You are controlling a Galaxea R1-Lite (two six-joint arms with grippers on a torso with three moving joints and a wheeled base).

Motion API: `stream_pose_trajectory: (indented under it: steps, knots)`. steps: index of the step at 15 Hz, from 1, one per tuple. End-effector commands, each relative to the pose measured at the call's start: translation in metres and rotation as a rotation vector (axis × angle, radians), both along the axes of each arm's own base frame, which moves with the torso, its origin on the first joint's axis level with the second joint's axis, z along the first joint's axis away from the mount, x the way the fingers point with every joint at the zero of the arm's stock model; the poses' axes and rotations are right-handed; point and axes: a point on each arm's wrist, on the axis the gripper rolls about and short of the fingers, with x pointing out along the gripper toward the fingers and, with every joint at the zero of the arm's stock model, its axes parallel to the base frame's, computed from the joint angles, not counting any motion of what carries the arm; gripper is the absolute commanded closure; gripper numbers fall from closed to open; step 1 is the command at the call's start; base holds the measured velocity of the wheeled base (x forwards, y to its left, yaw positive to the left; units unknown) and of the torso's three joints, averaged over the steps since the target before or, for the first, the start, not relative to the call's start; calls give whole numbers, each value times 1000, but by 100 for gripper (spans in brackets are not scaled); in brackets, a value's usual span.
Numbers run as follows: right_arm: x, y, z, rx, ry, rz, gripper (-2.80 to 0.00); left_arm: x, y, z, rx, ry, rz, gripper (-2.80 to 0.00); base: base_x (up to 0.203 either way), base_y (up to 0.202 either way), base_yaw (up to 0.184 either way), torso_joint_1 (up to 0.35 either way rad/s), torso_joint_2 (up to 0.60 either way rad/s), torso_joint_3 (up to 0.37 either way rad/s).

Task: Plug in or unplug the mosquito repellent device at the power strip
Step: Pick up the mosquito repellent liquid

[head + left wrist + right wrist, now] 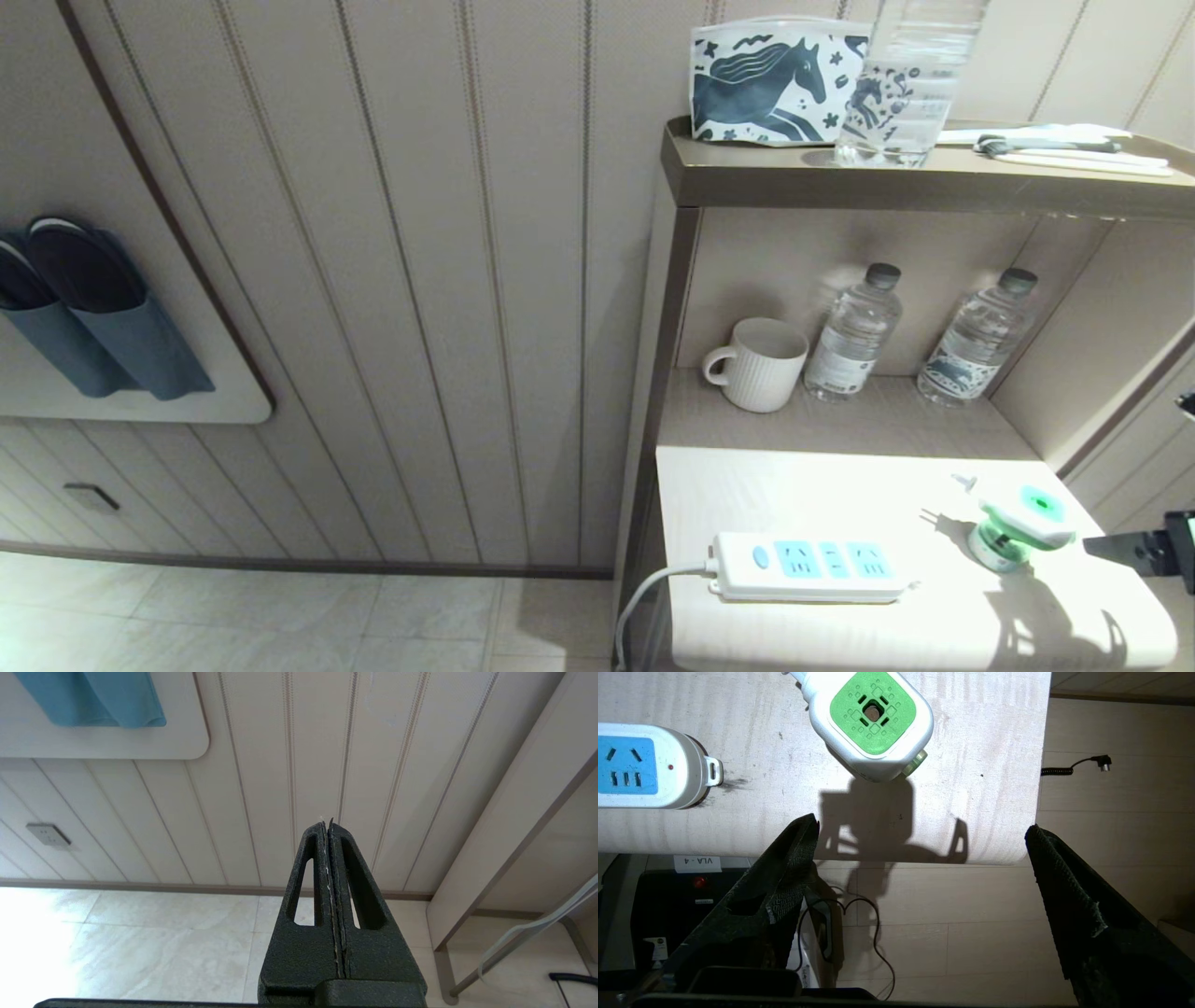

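Note:
The mosquito repellent device (pixel 1018 521) stands unplugged on the white tabletop, green-topped, with its green bottle below and its prongs pointing back-left. From above in the right wrist view, the device (pixel 873 718) shows its green face. The power strip (pixel 808 565) lies to its left with its three blue socket panels free, and its end (pixel 649 765) shows in the right wrist view. My right gripper (pixel 920 828) is open and empty, hanging above the table's front edge, just short of the device. It enters the head view at the right edge (pixel 1125 551). My left gripper (pixel 327 823) is shut on nothing, parked off to the left facing the wall.
A white mug (pixel 758 364) and two water bottles (pixel 854 334) (pixel 978 338) stand on the shelf behind. A horse-print pouch (pixel 775 82) and a clear bottle (pixel 906 84) sit on the top ledge. The strip's cord (pixel 644 597) drops off the table's left edge.

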Motion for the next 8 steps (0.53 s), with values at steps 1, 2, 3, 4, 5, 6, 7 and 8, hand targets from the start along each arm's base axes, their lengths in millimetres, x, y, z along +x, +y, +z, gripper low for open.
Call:
stream_pose_trajectory:
  steps: [1,2,3,4,5,6,7,8]
  knots:
    - [6,0,-5,13,23,20,-280,0,0,0,1,-1,0,0,0,0,0,0,0,0]
    - [8,3,-6,16,29,35,-280,0,0,0,0,0,-1,0,0,0,0,0,0,0]
    - [10,3,-8,21,37,40,-280,0,0,0,-1,-1,0,0,0,0,0,0,0,0]
    - [14,2,-10,28,50,39,-280,0,0,0,-1,0,0,0,0,0,0,0,0,0]
    - [17,1,-12,35,56,37,-280,0,0,0,-1,0,0,0,0,0,0,0,0,0]
    - [21,0,-14,36,54,39,-280,0,0,0,-1,-1,0,0,0,0,0,0,0,0]
    - [25,0,-15,35,45,40,-280,0,0,0,-1,0,0,0,0,0,0,0,0,0]
    - [28,-2,-17,36,42,38,-280,0,0,0,-1,-1,0,0,0,0,0,0,0,0]
